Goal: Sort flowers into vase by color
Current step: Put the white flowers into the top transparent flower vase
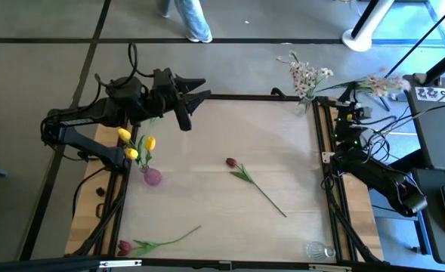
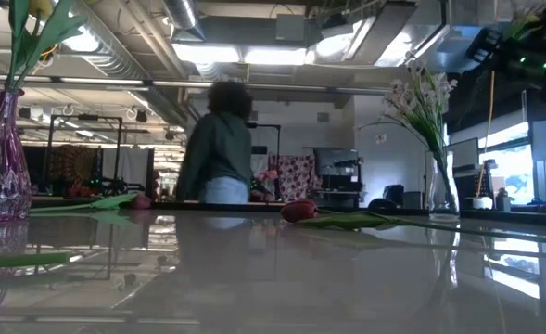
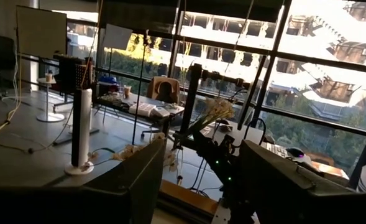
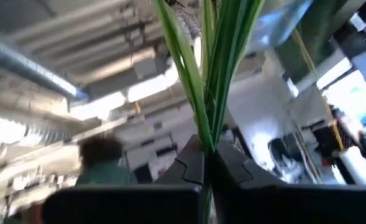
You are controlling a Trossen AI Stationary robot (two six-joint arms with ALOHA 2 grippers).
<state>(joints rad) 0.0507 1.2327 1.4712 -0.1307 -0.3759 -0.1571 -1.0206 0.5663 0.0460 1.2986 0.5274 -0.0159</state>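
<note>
Three yellow tulips stand in a purple vase at the table's left. A clear vase at the far right corner holds a white-pink spray. One dark red tulip lies mid-table, its stem running toward the near right. Another red tulip lies at the near left. My right gripper is off the table's right edge, shut on a second white-pink spray. My left gripper hangs open above the far left, holding nothing. My right gripper pinches the spray's green stems and leaves between its two fingers. The stems run on past the fingertips, slanting upward. The spray is lifted clear of the table, its blossoms out beyond the table's right edge.
A small clear glass vase stands at the near right corner. A person walks behind the table's far edge. A black frame rail borders the table. Bare tabletop lies between the purple vase and the mid-table tulip.
</note>
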